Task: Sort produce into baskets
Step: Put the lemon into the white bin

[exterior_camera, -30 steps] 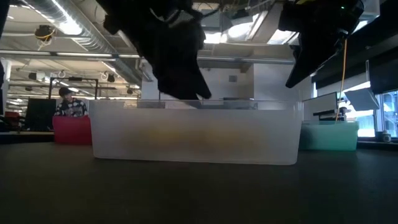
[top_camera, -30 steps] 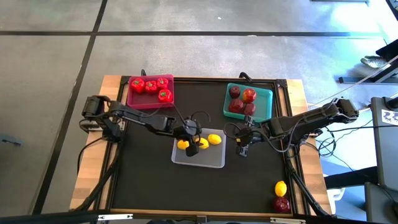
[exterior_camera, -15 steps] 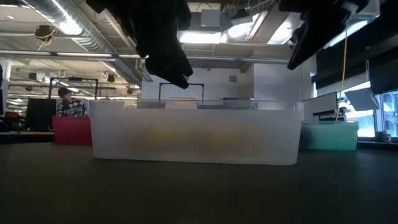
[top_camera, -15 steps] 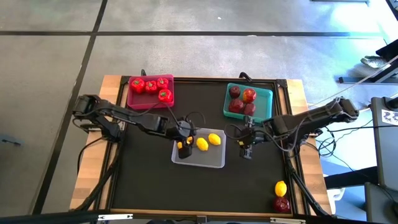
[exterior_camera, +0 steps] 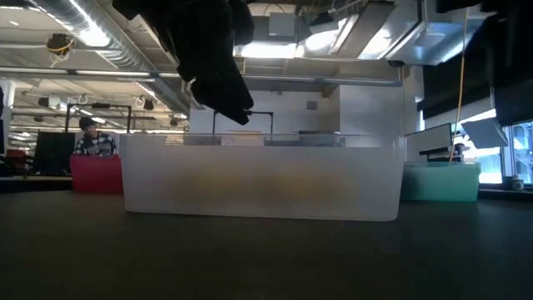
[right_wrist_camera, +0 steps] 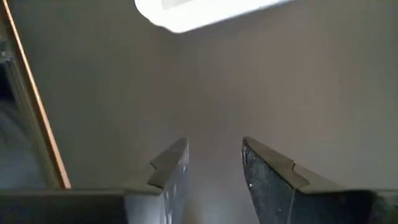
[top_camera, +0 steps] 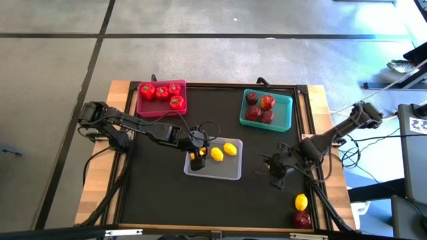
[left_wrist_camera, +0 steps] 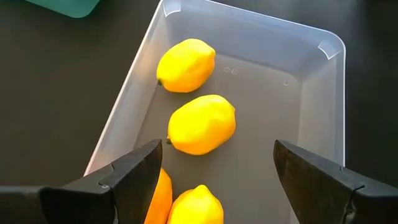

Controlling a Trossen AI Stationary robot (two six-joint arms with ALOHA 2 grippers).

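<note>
The left gripper [top_camera: 195, 157] hangs over the near-left end of the clear tray [top_camera: 230, 175], its fingers [left_wrist_camera: 127, 177] spread wide with nothing between them. Below it, in the left wrist view, four lemons lie in that tray: two [left_wrist_camera: 186, 65] [left_wrist_camera: 202, 124] out in the open and two more [left_wrist_camera: 189, 205] tucked close under the fingers. From above only two of them [top_camera: 229, 149] show plainly.

Over on the right, the right gripper [top_camera: 275, 179] hovers above bare black mat [top_camera: 160, 200], between the clear tray and the front right corner. Its fingers [right_wrist_camera: 171, 163] stand a little apart, and nothing is held.

In that front corner a loose lemon [top_camera: 301, 202] sits just behind a dark red apple [top_camera: 302, 219], near it or perhaps touching; hard to say from up here.

At the back, the pink tray [top_camera: 141, 107] holds four red peppers [top_camera: 176, 102], and the teal tray [top_camera: 285, 101] holds four apples [top_camera: 267, 101]. A person [exterior_camera: 90, 137] sits far off in the room behind.
</note>
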